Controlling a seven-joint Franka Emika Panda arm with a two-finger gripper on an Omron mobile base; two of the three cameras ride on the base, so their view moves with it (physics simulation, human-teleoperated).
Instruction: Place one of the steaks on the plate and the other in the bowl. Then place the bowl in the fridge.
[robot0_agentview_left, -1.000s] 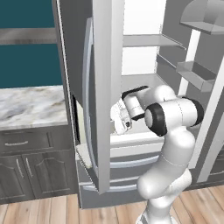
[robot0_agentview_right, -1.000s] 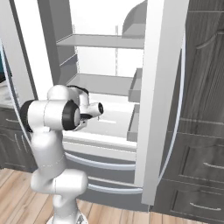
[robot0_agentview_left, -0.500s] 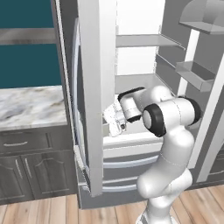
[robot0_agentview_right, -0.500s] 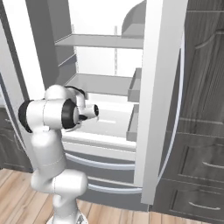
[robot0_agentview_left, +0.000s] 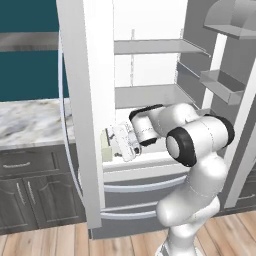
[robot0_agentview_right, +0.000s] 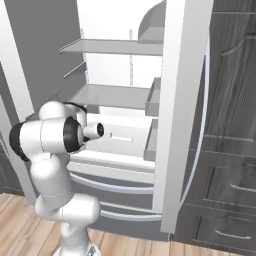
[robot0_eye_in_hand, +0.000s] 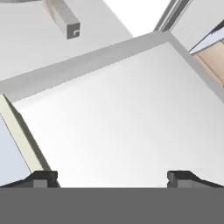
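Note:
The fridge (robot0_agentview_left: 150, 47) stands open in front of me, its white shelves (robot0_agentview_right: 115, 47) bare. My gripper (robot0_agentview_left: 114, 145) reaches low into it beside the left door, over the white bottom shelf (robot0_eye_in_hand: 122, 113). The gripper (robot0_eye_in_hand: 111, 177) is open, its fingertips (robot0_eye_in_hand: 43, 177) far apart with nothing between them. The steaks, the plate and the bowl are out of view.
The open left fridge door (robot0_agentview_left: 82, 125) stands close to my hand, and the right door (robot0_agentview_right: 182, 115) with its bins (robot0_agentview_left: 220, 80) swings out on the other side. A marble counter (robot0_agentview_left: 30, 125) over dark cabinets (robot0_agentview_left: 30, 200) lies left. More dark cabinets (robot0_agentview_right: 230, 150) stand right.
Neither base view has shifted, so the cameras have not moved. My hand has swung a little left and down towards the left door. The gripper is still open.

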